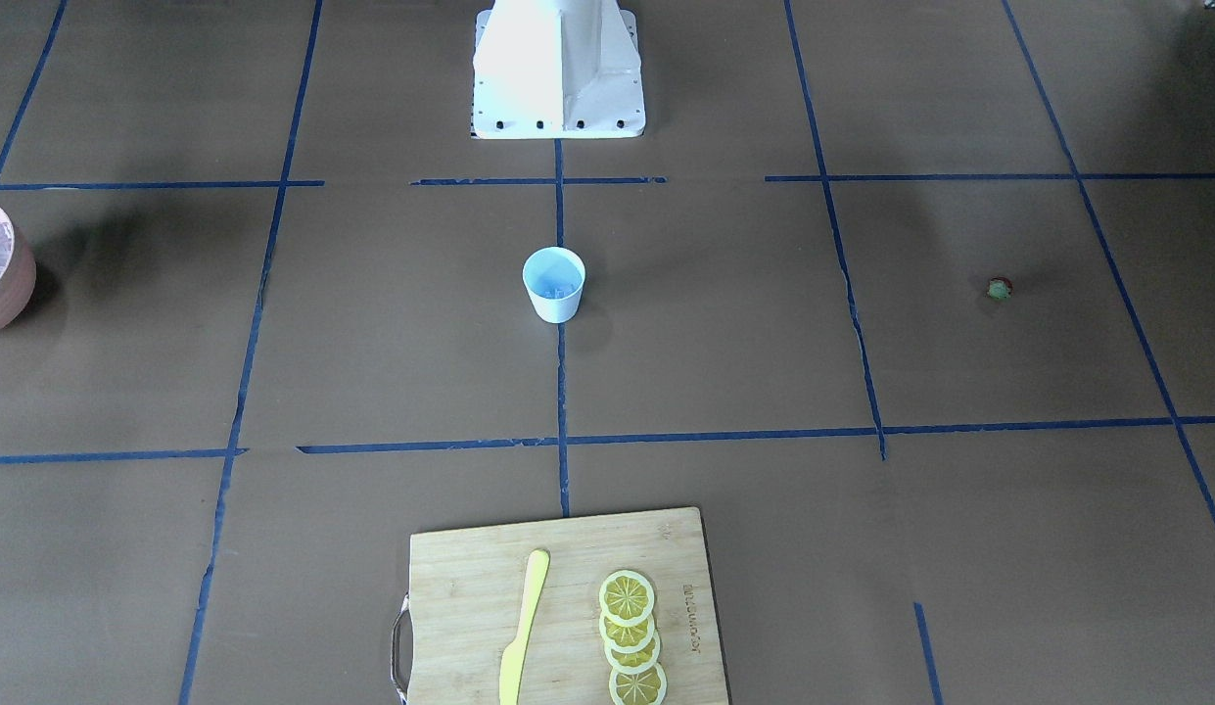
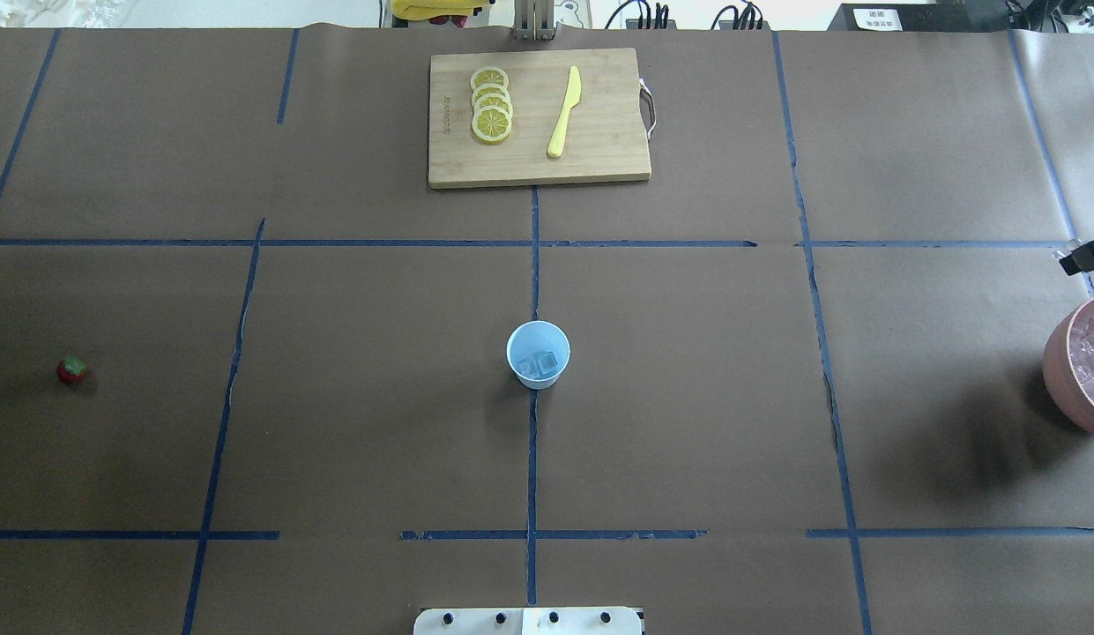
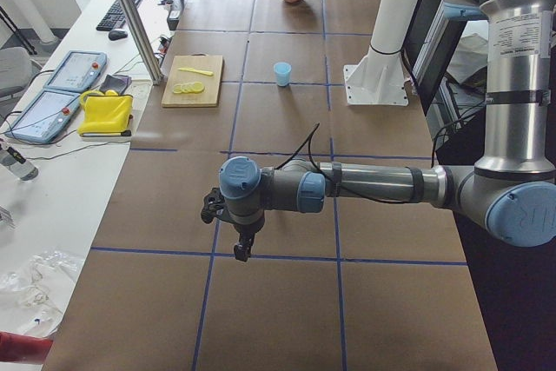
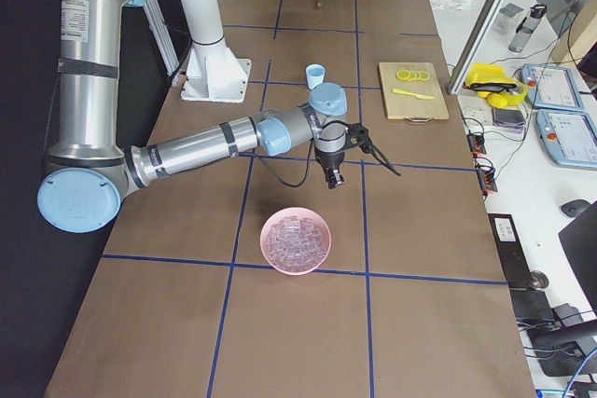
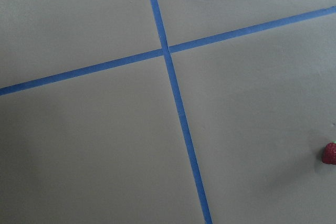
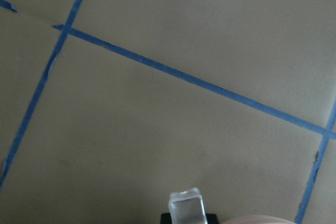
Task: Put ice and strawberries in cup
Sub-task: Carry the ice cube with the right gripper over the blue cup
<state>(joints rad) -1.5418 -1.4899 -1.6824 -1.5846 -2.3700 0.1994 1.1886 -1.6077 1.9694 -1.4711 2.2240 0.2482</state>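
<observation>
— Any writing to read?
— A burnt-in mark (image 1: 693, 619) runs along one edge of the cutting board (image 1: 460, 587), and a label (image 3: 512, 41) wraps the left arm (image 3: 382, 184). Both are too small to read.
— Where's the cup?
— The cup (image 2: 538, 354) stands upright on the table (image 2: 335, 397), on the centre tape line (image 2: 532, 459). Two ice cubes (image 2: 539, 363) lie in its bottom.
— Any other ice?
— One ice cube (image 6: 186, 208) sits at the bottom edge of the right wrist view, with a dark bit of the right gripper (image 4: 331, 181) on either side of its base. The fingers look clamped on it. It hangs above the table to the robot's right of the cup, near the bowl (image 4: 296, 240), which is heaped with more cubes.
— And the strawberry?
— The strawberry (image 2: 70, 370) lies on the table far to the robot's left of the cup. The left gripper (image 3: 246, 251) hangs over the table on that side. I cannot tell whether its fingers are apart or together, nor how the berry lies to them.
— Beyond the cup?
— The board, carrying four overlapping lemon slices (image 2: 491, 104) and a yellow knife (image 2: 564, 112).
</observation>
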